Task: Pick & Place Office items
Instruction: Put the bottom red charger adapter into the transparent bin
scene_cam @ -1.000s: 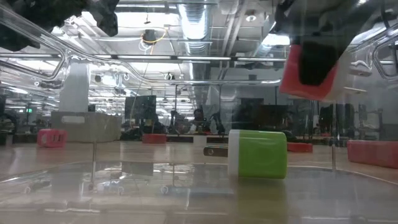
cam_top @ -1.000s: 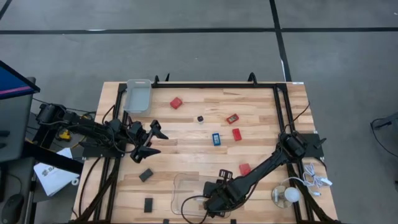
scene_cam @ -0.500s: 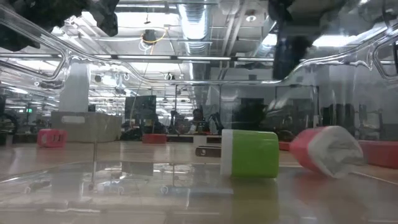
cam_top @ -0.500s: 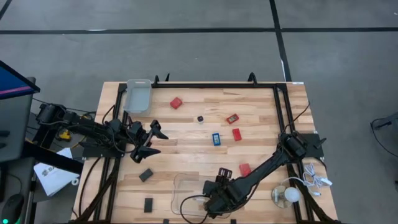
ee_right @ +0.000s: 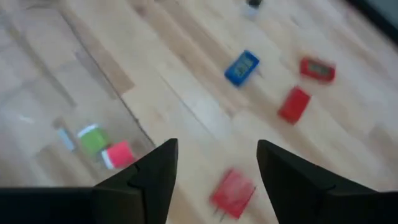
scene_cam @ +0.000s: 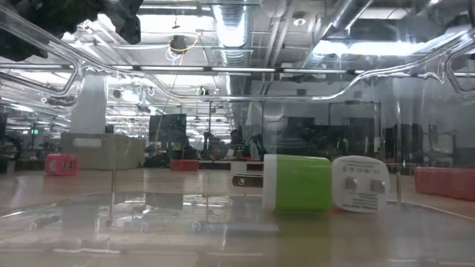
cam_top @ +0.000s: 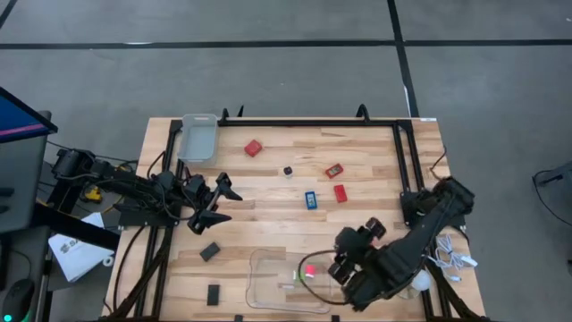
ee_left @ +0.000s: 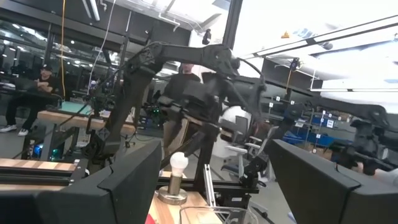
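Inside the clear tray point(cam_top: 268, 288) at the table's near edge lie a green-and-white piece point(cam_top: 299, 272) and a red piece point(cam_top: 311, 268). The low view shows them side by side, the green piece point(scene_cam: 297, 183) and the red one's white face point(scene_cam: 360, 184). My right gripper point(cam_top: 347, 252) hovers open above the table just right of the tray. Its wrist view shows both pieces point(ee_right: 92, 138) point(ee_right: 118, 154) and a red block point(ee_right: 233, 190) between the open fingers point(ee_right: 214, 180). My left gripper point(cam_top: 225, 201) waits open at the table's left.
Loose on the wood lie red blocks point(cam_top: 254, 148) point(cam_top: 333, 170) point(cam_top: 340, 192), a blue piece point(cam_top: 310, 199), a dark bit point(cam_top: 288, 171) and black rectangles point(cam_top: 210, 252) point(cam_top: 214, 293). A grey bin point(cam_top: 198, 136) sits at the far left corner. The white bulb point(cam_top: 420, 283) stands near the right edge.
My right gripper has opened and let go of the red piece over the clear tray. The piece has dropped, tipped and come to rest next to the green one. The gripper has then risen and drawn back toward the table's right.
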`<state>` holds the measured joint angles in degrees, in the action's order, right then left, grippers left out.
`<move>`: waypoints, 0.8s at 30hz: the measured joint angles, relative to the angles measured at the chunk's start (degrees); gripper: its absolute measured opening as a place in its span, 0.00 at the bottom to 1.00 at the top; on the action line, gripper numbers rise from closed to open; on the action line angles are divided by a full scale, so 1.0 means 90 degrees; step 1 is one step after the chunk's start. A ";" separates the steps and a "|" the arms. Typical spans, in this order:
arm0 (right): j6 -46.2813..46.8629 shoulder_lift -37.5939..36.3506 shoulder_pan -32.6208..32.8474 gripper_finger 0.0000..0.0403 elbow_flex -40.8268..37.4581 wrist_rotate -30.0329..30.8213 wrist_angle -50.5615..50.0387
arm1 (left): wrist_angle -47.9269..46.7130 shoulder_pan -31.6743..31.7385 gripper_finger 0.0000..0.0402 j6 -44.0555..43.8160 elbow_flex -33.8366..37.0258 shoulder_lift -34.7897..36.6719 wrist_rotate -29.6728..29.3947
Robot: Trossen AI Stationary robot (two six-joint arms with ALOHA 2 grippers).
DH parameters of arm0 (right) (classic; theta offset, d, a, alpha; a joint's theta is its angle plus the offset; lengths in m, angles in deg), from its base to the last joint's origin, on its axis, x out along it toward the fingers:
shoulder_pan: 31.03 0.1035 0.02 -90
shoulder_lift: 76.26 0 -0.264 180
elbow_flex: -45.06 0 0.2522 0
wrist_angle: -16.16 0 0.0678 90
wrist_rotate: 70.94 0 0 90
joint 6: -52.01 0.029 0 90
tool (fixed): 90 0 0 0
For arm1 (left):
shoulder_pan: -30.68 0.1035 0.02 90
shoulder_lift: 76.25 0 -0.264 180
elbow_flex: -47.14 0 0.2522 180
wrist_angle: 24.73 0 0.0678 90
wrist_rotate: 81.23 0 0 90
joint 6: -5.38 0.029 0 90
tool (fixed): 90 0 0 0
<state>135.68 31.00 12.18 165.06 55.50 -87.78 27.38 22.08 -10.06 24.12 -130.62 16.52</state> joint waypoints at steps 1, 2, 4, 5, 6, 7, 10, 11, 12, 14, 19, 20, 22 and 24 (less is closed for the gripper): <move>0.0079 -0.0185 -0.0004 0.55 -0.0257 -0.0199 0.0197 | -0.0006 0.0000 0.74 0.0000 0.0000 0.0000 0.0001; 0.0194 -0.0350 -0.0003 0.56 -0.0489 -0.0475 0.0328 | -0.0008 0.0000 0.74 0.0000 0.0000 0.0000 0.0000; 0.0372 -0.0575 -0.0039 0.59 -0.0884 -0.1093 0.0586 | -0.0012 0.0000 0.74 -0.0001 0.0000 0.0000 0.0000; 0.0514 -0.0646 -0.0062 0.60 -0.1115 -0.1411 0.0508 | -0.0005 0.0000 0.74 -0.0002 0.0000 0.0000 0.0000; 0.0672 -0.0678 -0.0108 0.60 -0.1361 -0.1709 0.0369 | 0.0009 0.0000 0.74 -0.0005 0.0000 0.0000 0.0000; 0.0765 -0.0695 -0.0161 0.61 -0.1591 -0.2010 0.0321 | 0.0002 0.0000 0.74 -0.0016 0.0000 0.0000 0.0000; 0.0827 -0.0888 -0.0379 0.62 -0.2227 -0.2561 0.0421 | 0.0000 0.0000 0.74 -0.0088 0.0000 0.0000 0.0000; 0.0824 -0.0945 -0.0457 0.63 -0.2408 -0.2594 0.0464 | -0.0009 0.0000 0.74 -0.0112 0.0000 0.0000 0.0000; 0.0771 -0.0998 -0.0543 0.63 -0.2597 -0.2594 0.0631 | -0.0017 0.0000 0.74 -0.0124 0.0000 0.0000 0.0000; 0.0573 -0.1081 -0.0745 0.63 -0.2956 -0.2620 0.0956 | -0.0020 0.0000 0.74 -0.0126 0.0000 0.0000 0.0000; 0.0032 -0.1487 -0.1342 0.64 -0.3813 -0.2772 0.1727 | -0.0044 0.0000 0.74 -0.0121 0.0000 0.0000 0.0000; -0.0023 -0.1589 -0.1456 0.64 -0.3991 -0.2860 0.1863 | -0.0047 0.0000 0.74 -0.0122 0.0000 0.0000 0.0000; -0.0107 -0.1917 -0.1679 0.64 -0.4376 -0.3049 0.2212 | -0.0045 0.0000 0.74 -0.0124 0.0000 0.0000 0.0002; -0.0108 -0.2272 -0.1846 0.64 -0.4790 -0.3249 0.2693 | -0.0053 0.0000 0.74 -0.0124 0.0000 0.0000 0.0000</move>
<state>134.71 10.55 -4.43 121.95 26.27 -63.54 26.91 22.08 -11.17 24.12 -130.62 16.52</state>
